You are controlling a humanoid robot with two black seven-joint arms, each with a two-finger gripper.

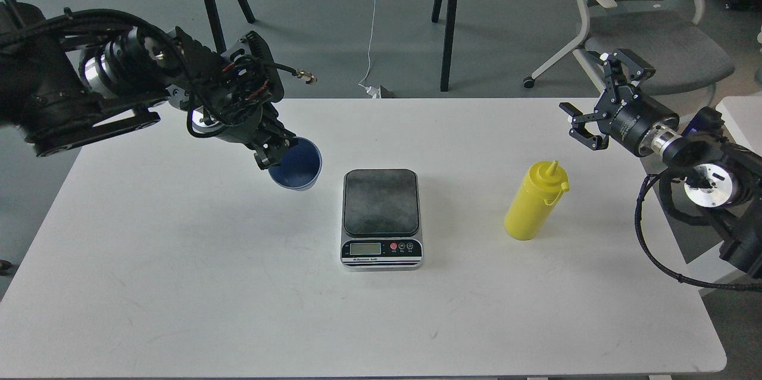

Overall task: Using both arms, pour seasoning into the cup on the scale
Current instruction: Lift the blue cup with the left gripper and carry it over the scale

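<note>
The left tool [278, 152] grips the small light-blue tapered plastic cup [296, 165] at its rim on the side nearest the arm; its fingers are dark and crowded together there, so their exact spread cannot be made out beyond the fact that they pinch the cup wall. The cup hangs tilted, its open mouth turned toward the camera so the darker blue inside shows, and it sits just left of the flat rectangular kitchen scale with dark grey platform and silver front [381, 218], near that platform's far-left corner but not over it. The cup's base is well clear of the white counter [178, 285].

The right tool [595, 106] stands wide open, its two claw fingers well apart, one pointing up over the far edge of the counter and one reaching left above its surface. It holds nothing and touches nothing. The tall yellow plastic squeeze bottle with a pointed nozzle cap [536, 201] stands upright on the counter, below and to the left of that tool and well apart from it, with the scale to its left.

The scale's platform is bare. Open counter lies between cup and scale, between scale and bottle, and across the whole near half. The right arm comes in past the counter's right edge; beyond the far edge stand dark table legs [214, 22] and a grey office chair [649, 28].
</note>
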